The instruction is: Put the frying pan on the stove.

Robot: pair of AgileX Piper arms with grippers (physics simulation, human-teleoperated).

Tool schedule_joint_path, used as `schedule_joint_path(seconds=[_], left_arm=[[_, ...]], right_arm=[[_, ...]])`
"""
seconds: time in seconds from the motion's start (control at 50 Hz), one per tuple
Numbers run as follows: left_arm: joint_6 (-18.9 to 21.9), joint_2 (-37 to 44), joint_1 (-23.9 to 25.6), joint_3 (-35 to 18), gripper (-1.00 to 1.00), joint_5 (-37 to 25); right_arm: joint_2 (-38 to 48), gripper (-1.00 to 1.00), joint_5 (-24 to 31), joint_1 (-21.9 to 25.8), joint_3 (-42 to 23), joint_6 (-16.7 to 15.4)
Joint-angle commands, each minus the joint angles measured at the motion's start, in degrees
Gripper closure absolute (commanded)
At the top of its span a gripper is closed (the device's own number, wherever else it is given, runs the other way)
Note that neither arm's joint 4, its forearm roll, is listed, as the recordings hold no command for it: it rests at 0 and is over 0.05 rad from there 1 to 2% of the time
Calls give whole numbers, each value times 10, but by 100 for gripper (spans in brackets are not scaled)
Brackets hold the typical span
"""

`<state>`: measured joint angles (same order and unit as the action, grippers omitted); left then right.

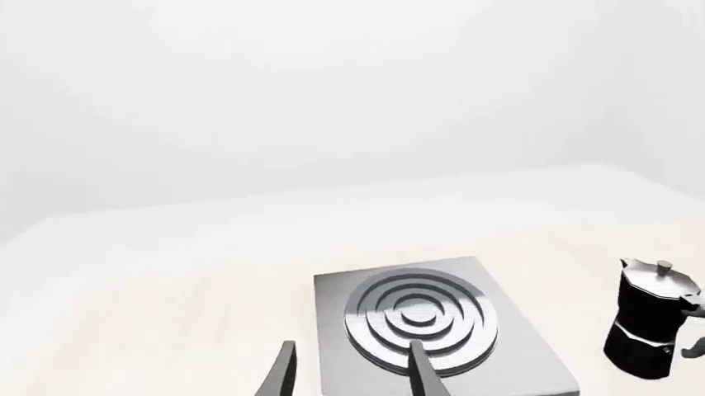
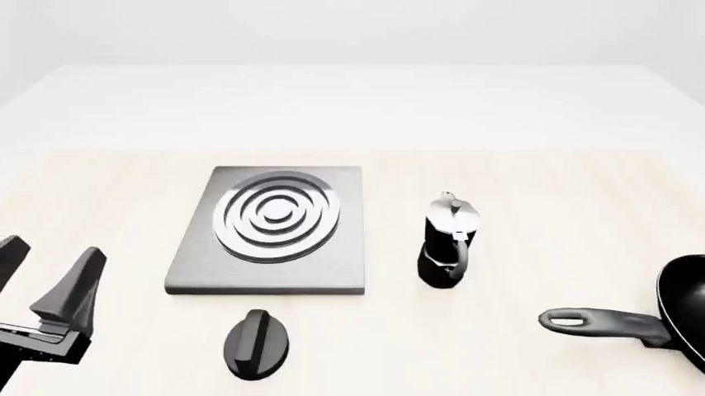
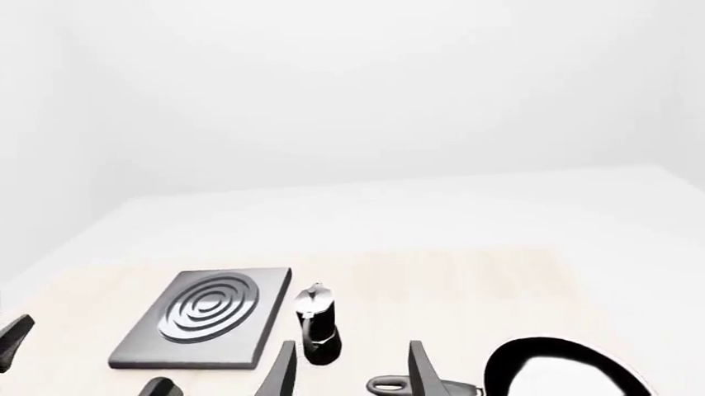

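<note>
The frying pan [image 2: 685,307] lies flat on the table at the front right, partly cut by the frame edge, its long handle [image 2: 600,322] pointing left. It also shows in the right wrist view [image 3: 562,371]. The stove [image 2: 270,227] is a grey plate with silver rings left of centre, with nothing on it. My left gripper [image 2: 44,272] is open and empty at the front left, apart from the stove; its fingers [image 1: 424,371] frame the stove [image 1: 430,322]. My right gripper [image 3: 350,373] is open and empty, short of the pan's handle end; it is out of the front view.
A black and silver moka pot [image 2: 447,243] stands upright between stove and pan. A small black oval knob [image 2: 257,342] lies in front of the stove. The pale wooden table [image 2: 529,181] runs back to a white surface.
</note>
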<state>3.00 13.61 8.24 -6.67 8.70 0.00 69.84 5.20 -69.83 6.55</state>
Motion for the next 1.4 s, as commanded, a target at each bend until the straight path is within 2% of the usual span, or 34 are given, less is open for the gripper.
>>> schedule_joint_path(seconds=[0.02,0.4,0.8,1.18,1.4], left_arm=[[14,106,39,-37,-100,78],[57,281,101,-137,-100,143],[80,424,186,-257,-100,154],[81,510,255,-350,-100,147],[102,513,297,-371,-100,116]], right_arm=[[0,-100,1,2,1,4],[0,-100,1,0,2,13],[0,-100,1,-2,2,13],[0,-100,1,-1,2,14],[0,-100,1,-3,3,18]])
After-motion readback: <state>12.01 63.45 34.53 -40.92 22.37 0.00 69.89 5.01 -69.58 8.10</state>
